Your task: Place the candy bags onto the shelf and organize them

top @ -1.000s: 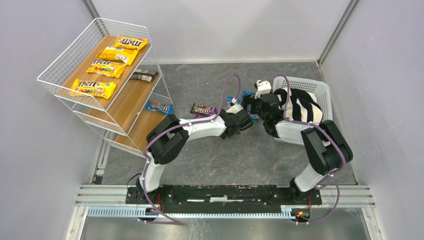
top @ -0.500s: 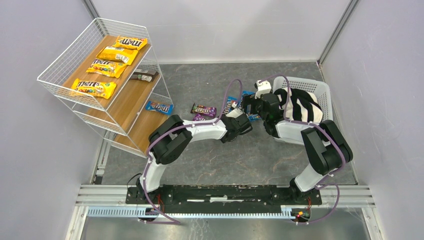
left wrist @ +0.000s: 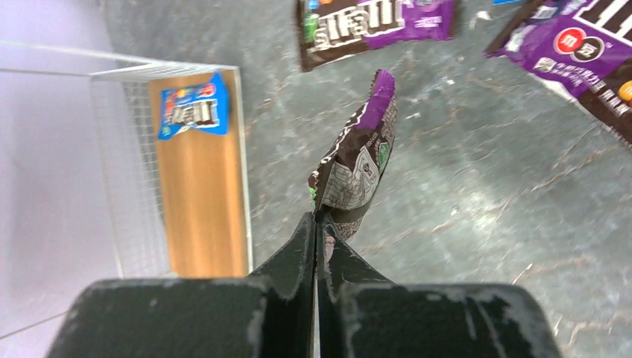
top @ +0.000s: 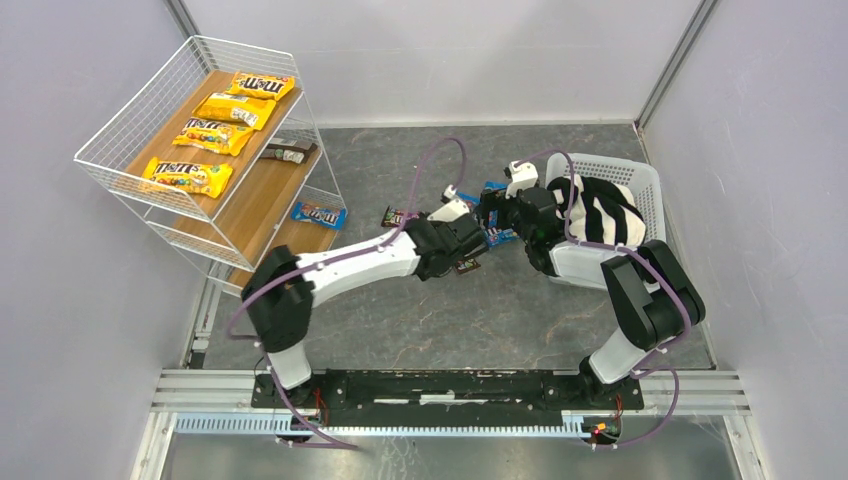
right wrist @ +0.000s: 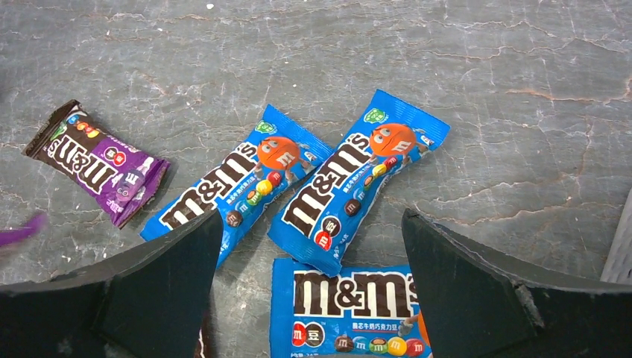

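1. Here, the left gripper (left wrist: 317,220) has its jaws pinched together on the lower edge of a purple candy bag (left wrist: 358,160), which sticks out edge-up from them above the grey bench (left wrist: 477,186).
2. Two more purple bags (left wrist: 376,22) lie flat on the bench beyond it.
3. The right gripper (right wrist: 311,216) hovers with its jaws wide apart and holds nothing. It is over three blue candy bags (right wrist: 358,179) lying flat on the bench, two slanting side by side and one just below them.
4. The shelf (top: 255,200) stands at the far left. Four yellow bags (top: 212,134) lie in a row on its top board, a dark bag (top: 287,152) lies on the middle board, and one blue bag (top: 319,214) lies on the lowest.
5. A white basket (top: 645,190) holding a black-and-white striped cloth (top: 600,210) sits at the right, just beside the right arm.
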{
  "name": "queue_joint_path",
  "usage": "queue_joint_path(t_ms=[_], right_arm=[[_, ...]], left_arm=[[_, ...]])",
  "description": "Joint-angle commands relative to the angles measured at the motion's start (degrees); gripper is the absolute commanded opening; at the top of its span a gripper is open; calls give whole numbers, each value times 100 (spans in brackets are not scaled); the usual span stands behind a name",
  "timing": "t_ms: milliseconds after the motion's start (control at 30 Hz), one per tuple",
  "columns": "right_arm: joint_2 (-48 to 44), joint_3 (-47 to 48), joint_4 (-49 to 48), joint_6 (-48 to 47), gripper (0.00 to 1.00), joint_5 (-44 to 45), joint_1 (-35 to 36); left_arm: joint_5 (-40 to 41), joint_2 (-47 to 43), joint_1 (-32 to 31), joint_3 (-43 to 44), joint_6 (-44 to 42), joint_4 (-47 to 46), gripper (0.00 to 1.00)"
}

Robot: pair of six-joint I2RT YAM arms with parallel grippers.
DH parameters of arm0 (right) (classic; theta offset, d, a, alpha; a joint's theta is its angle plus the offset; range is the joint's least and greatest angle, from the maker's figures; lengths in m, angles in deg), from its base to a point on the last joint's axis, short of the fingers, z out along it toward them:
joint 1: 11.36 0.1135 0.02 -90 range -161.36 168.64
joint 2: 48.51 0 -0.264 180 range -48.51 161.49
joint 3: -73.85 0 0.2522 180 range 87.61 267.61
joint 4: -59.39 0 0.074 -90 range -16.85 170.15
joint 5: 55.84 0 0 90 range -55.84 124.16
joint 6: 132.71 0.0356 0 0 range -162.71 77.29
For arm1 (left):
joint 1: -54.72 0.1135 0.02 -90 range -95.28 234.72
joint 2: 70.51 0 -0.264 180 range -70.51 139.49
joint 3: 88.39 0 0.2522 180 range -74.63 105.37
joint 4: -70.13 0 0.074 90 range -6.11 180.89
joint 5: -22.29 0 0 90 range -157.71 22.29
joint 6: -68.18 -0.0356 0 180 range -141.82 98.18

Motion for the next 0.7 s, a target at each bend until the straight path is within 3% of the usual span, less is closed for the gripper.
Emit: queue_joint_path(t_ms=[0,200,333,667], right_arm=[[-96,109,-265,70,98,-40,8],[-194,-34,-388,188,98,-117,10],[-193,-52,-414,233,98,-174,10],[-138,-56,-471,283,98,-175,5]], left_arm=[[458,-1029,-66,529,57,1296,2],[674,-1694,-84,1909,72,2659,2],[1335,-1641,-80,2808,186,3625,2],[2264,-1629,157,2723,-42,3695,2]])
